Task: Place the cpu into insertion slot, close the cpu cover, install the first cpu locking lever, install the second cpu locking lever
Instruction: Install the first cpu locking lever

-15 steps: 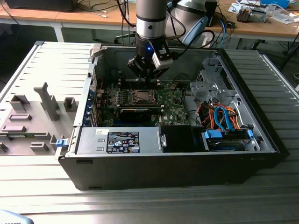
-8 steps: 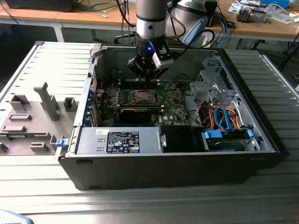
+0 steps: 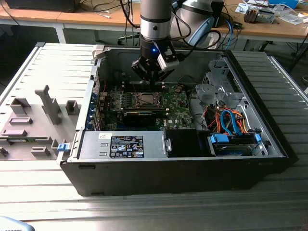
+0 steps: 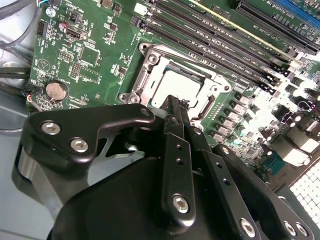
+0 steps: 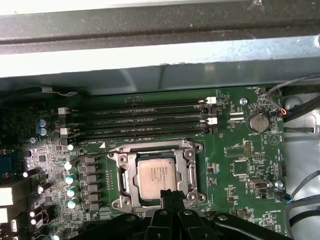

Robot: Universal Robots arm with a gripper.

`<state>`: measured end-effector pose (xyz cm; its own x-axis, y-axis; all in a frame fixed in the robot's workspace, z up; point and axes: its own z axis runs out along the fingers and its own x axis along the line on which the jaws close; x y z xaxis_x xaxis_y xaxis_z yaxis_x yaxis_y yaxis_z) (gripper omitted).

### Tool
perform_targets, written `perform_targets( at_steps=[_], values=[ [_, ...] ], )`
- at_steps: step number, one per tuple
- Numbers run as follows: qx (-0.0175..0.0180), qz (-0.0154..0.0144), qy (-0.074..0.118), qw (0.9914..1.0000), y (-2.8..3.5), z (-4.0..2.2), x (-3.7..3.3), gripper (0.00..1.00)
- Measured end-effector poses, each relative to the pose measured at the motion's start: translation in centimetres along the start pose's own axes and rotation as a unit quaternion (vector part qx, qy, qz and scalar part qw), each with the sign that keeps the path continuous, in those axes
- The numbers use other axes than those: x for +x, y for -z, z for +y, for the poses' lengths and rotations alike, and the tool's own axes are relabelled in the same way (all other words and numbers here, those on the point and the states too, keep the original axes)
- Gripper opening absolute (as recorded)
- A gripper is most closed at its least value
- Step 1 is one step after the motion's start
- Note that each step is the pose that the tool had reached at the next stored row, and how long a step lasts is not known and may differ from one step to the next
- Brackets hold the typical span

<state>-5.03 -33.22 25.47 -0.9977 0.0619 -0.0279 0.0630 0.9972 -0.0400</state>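
Grey-beige square cpu seated in silvery-rimmed insertion slot, fingers closed above

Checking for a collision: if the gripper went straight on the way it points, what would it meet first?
Probably the cpu in the insertion slot: the gripper points at its near edge, though depth is unclear.

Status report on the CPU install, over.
Gripper fingertips together at the edge of the insertion slot. Cpu seated flat in the slot, its face exposed. Nothing between gripper and slot.
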Motion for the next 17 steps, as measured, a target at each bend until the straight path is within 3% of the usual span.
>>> perform_targets(
  at_steps=[17],
  values=[
    [-0.0006,-0.0008,0.021,0.99979,0.0,0.0,0.0,0.11]
  ],
)
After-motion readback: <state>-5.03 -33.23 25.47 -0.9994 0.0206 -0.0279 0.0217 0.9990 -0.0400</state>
